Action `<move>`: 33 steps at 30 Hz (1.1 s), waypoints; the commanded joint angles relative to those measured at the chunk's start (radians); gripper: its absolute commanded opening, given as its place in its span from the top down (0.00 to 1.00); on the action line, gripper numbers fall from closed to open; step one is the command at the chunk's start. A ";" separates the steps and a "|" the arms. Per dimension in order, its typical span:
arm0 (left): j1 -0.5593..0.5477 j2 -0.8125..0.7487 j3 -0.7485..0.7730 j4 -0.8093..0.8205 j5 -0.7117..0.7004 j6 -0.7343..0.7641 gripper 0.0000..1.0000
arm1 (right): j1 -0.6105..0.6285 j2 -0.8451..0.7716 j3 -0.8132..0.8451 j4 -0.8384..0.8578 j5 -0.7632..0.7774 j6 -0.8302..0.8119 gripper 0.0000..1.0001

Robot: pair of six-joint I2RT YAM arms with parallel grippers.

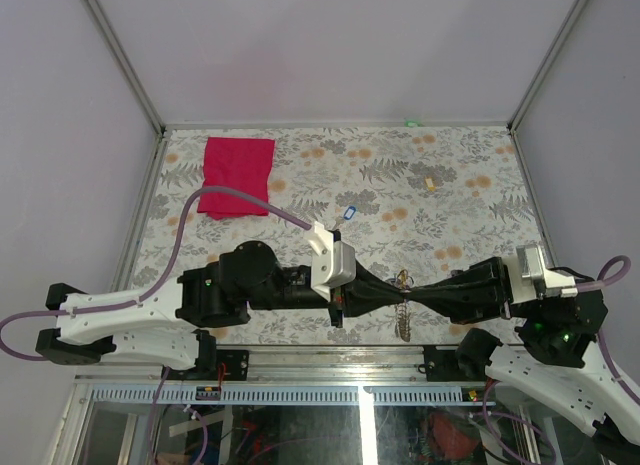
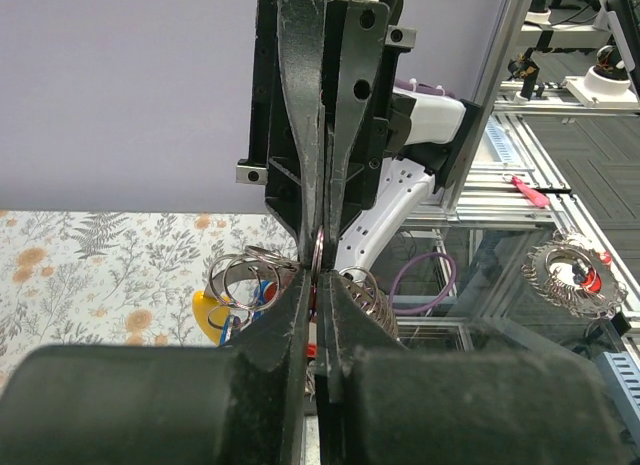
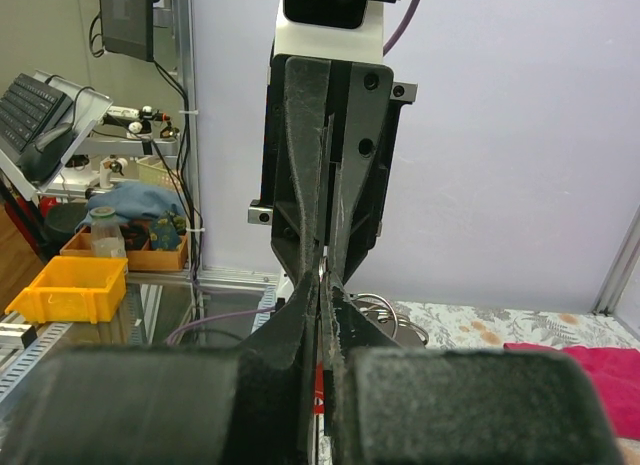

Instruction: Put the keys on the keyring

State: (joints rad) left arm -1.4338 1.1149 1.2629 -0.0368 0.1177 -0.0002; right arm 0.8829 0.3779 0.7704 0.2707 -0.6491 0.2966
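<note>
Currently, your top view lists: red cloth [image 1: 238, 175], upper left; blue-tagged key [image 1: 349, 213], centre, lying apart from the arms; left gripper [image 1: 391, 291] and right gripper [image 1: 417, 294], lower centre, tip to tip, each pinching the keyring [image 1: 404, 279]; tan block [image 1: 431, 183], upper right.

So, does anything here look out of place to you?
One blue-tagged key lies alone on the table, well apart from the keyring that the left gripper and right gripper both pinch. Nothing looks spilled or damaged.
</note>
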 commanded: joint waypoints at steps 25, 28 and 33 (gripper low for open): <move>-0.003 0.351 0.696 -1.029 -0.138 0.075 1.00 | 0.000 -0.012 0.152 -0.485 0.104 -0.256 0.63; -0.002 0.406 0.780 -1.126 -0.171 0.082 1.00 | -0.001 -0.006 0.130 -0.469 0.094 -0.256 0.63; -0.004 0.465 0.864 -1.220 -0.211 0.093 1.00 | -0.001 0.011 0.101 -0.429 0.057 -0.247 0.63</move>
State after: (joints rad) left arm -1.4338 1.5578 2.0449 -1.1370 -0.0364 0.0628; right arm 0.8829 0.3630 0.8833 -0.2199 -0.5655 0.0517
